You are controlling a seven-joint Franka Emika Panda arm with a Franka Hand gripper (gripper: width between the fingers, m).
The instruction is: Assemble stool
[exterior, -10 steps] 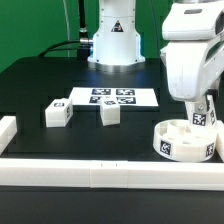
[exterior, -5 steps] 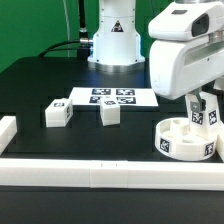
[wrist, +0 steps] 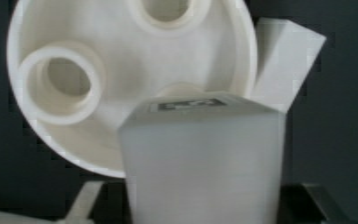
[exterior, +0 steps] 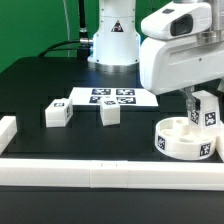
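- Fitting a leg, by the look of it: the gripper [wrist: 197,206] is pinching the held leg [wrist: 202,150] tight, poised at the seat [exterior: 183,148] on the exterior view's right.
- Next move is likely calling for turning it to screw it in, then letting go.
- The side rail [wrist: 293,58] is sitting by the seat's rim, crowding that side.
- Seat is lying just beside the front rail [exterior: 100,176]; spare legs [exterior: 57,113] [exterior: 110,113] are sitting well apart on the open counter [exterior: 40,85].

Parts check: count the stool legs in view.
3: two loose legs by the marker board, one leg in the tool at the seat. Others may hide behind the arm.
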